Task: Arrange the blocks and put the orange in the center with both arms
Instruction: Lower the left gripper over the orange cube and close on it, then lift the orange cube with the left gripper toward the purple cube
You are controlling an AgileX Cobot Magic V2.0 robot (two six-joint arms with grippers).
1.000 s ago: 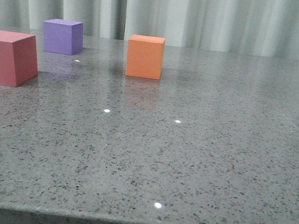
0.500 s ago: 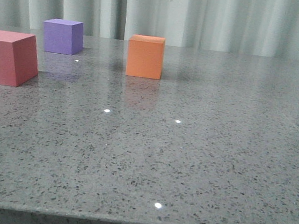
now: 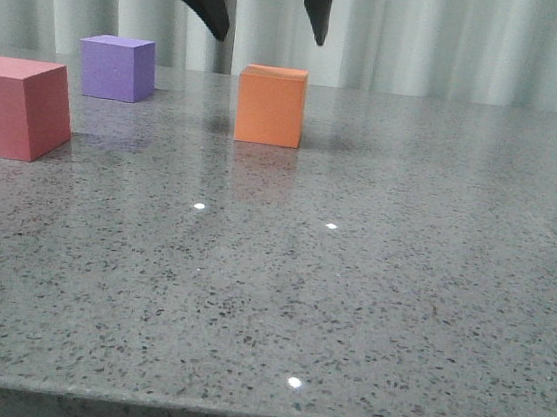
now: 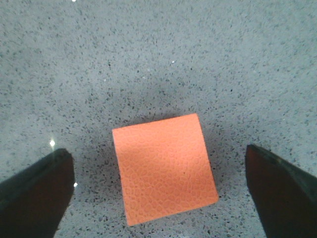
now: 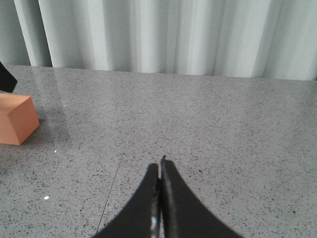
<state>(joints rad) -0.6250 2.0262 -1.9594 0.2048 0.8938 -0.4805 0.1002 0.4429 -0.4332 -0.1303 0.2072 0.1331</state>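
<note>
At the far left of the front view, the red-pink cube (image 3: 16,107) is being seen resting flat on the speckled grey table (image 3: 348,307), nearest the camera of the three blocks. Behind it and a little to the right, the purple cube (image 3: 117,67) is being shown standing apart from it, close to the pale pleated curtain (image 3: 458,43) at the table's far edge. Further right, near the middle of the scene, the orange cube (image 3: 270,105) is being seen sitting flat on the table, well apart from both other blocks. Directly above it the left gripper (image 3: 269,28) is being held with its two dark fingers spread wide, wider than the cube, and nothing is being gripped; the fingertips are being kept clear above the cube's top face, with no contact visible. In the left wrist view the orange cube (image 4: 163,167) is being framed between the two dark fingers (image 4: 34,193), each well off its sides, with bare table showing on either flank. In the right wrist view the right gripper (image 5: 159,166) is being shown with its pointed fingers pressed together and empty over bare table, while a corner of the orange cube (image 5: 16,119) is being caught off to one side, well apart from it.
</note>
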